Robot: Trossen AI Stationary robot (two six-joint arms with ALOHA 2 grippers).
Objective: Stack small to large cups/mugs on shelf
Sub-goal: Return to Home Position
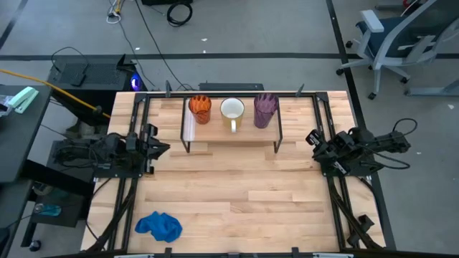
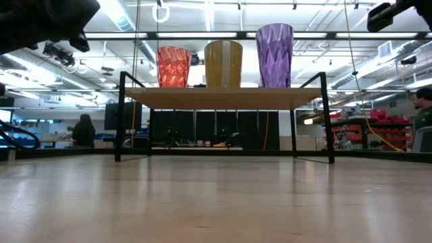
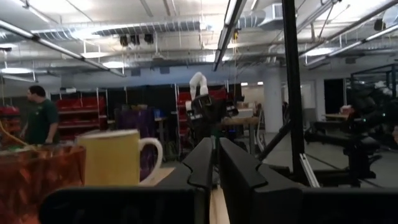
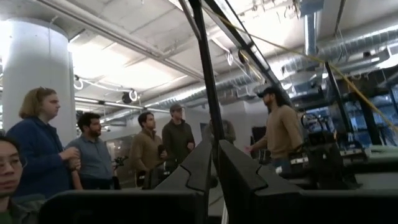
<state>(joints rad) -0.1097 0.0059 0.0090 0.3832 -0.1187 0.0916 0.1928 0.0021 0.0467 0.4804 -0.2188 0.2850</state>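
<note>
Three vessels stand upright in a row on the low light-wood shelf (image 1: pixel 229 137) at the table's far middle. They are the orange swirl cup (image 1: pixel 199 109) on the left, the yellow mug (image 1: pixel 232 110) in the middle, handle toward the near edge, and the purple tumbler (image 1: pixel 265 110) on the right. The low view shows the cup (image 2: pixel 173 66), the mug (image 2: pixel 223 63) and the tumbler (image 2: pixel 275 55) on the shelf board (image 2: pixel 223 98). My left gripper (image 1: pixel 163 149) is shut and empty left of the shelf. My right gripper (image 1: pixel 313 137) is shut and empty right of it.
A crumpled blue cloth (image 1: pixel 159 226) lies near the table's front left corner. Black frame rails run along the table's left and right sides. The shelf stands on thin black legs (image 2: pixel 121 118). Several people stand in the room beyond the table.
</note>
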